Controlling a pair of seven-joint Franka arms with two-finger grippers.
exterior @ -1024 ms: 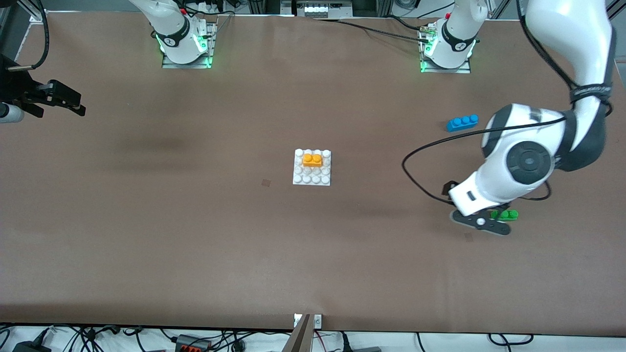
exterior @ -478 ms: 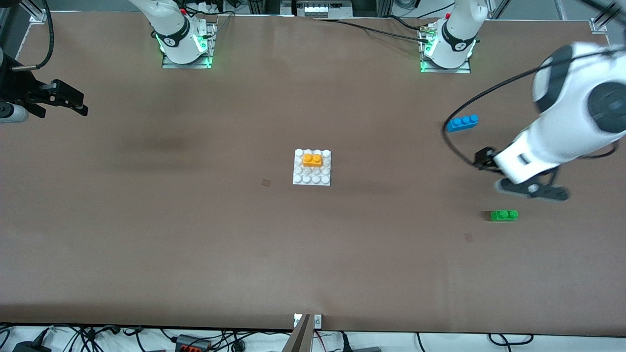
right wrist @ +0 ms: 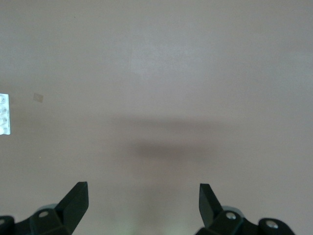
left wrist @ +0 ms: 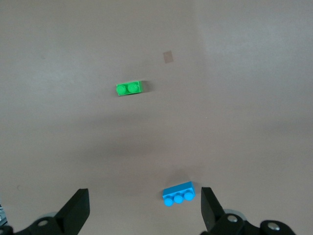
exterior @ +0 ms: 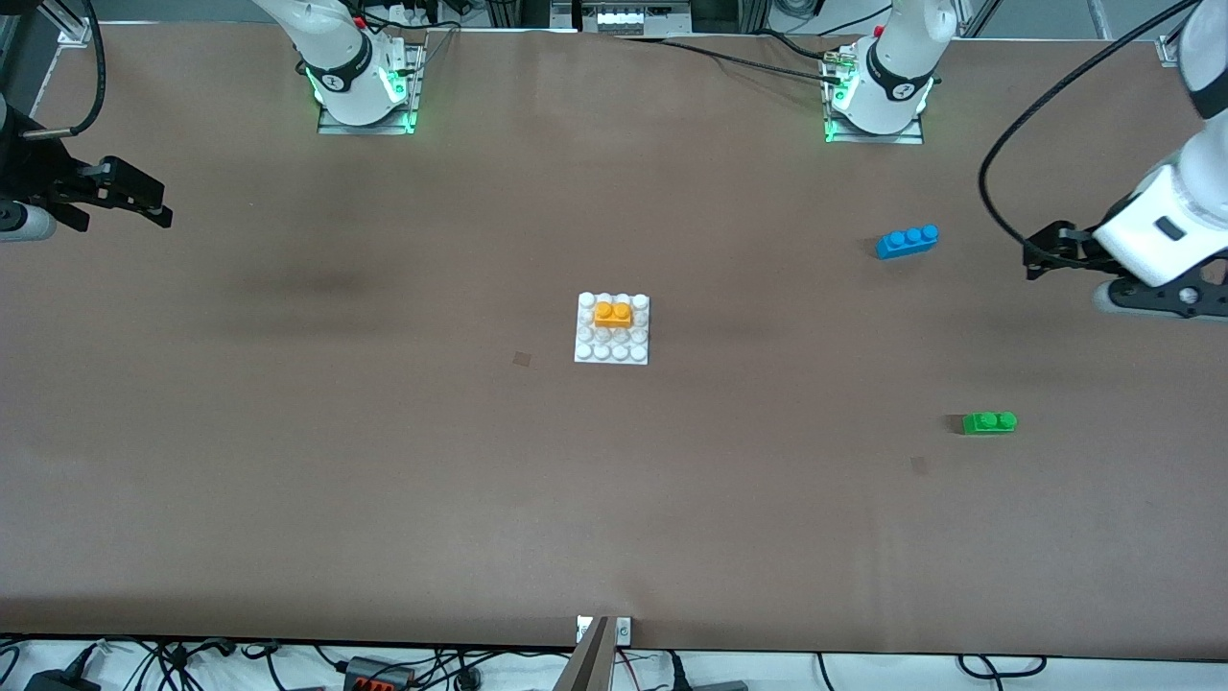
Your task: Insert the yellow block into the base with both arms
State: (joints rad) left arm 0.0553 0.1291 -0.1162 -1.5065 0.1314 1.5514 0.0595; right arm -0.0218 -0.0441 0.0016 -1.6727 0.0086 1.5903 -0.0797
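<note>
Your yellow block (exterior: 613,314) sat pressed onto the studs of the base (exterior: 612,351), in the base's rows farther from the front camera, its two studs up and its long side square with the base's edge. The base lay flat near the middle of the brown counter (exterior: 384,461), with a corner of it also showing at the edge of the right wrist view (right wrist: 4,114).

Your left pincer (left wrist: 145,211) hung in the air over the counter at the left arm's end, its fingers (left wrist: 78,208) spread wide and holding nothing. In the left wrist view a blue brick (left wrist: 179,193) lay on the counter below it, between the fingers, and a green brick (left wrist: 129,88) lay well apart from that one. In the front view the blue brick (exterior: 907,240) lay farther from the camera than the green brick (exterior: 989,422), both toward the left arm's end and well apart from the base.

Your right pincer (right wrist: 144,204) waited over bare counter at the right arm's end, its fingers (right wrist: 76,198) likewise spread and holding nothing.
</note>
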